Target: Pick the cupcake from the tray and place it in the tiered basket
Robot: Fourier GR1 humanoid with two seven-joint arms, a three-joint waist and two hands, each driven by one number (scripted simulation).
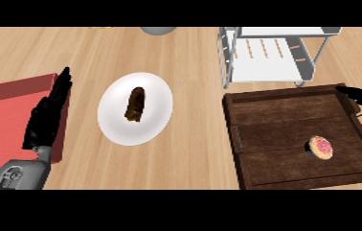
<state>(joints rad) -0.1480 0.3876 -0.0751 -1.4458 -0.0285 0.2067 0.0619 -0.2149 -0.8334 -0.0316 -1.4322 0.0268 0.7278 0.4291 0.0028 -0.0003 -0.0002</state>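
Nearest to us, our left hand point(48, 114) rises from the lower left of the head view, its grey forearm below it and its black fingers straight and pointing up, holding nothing. It rests over the edge of a red tray point(21, 115) that lies along the counter's left edge. Just right of it on the wooden counter point(191, 72) sits a white plate point(157, 98) with a dark brown pastry point(135, 104) lying lengthwise on its middle. Near the counter's right edge we see a dark wooden tray point(283, 124); the cupcake point(321, 147), pink-topped, sits in the tray's front right part. Beyond the tray's far edge stands the white tiered basket point(272, 52). Our right hand point(352, 95) shows only as a dark tip at the right border, over the tray's far right corner; we cannot tell how its fingers stand. A grey round object point(158, 30) peeks in at the counter's far edge.
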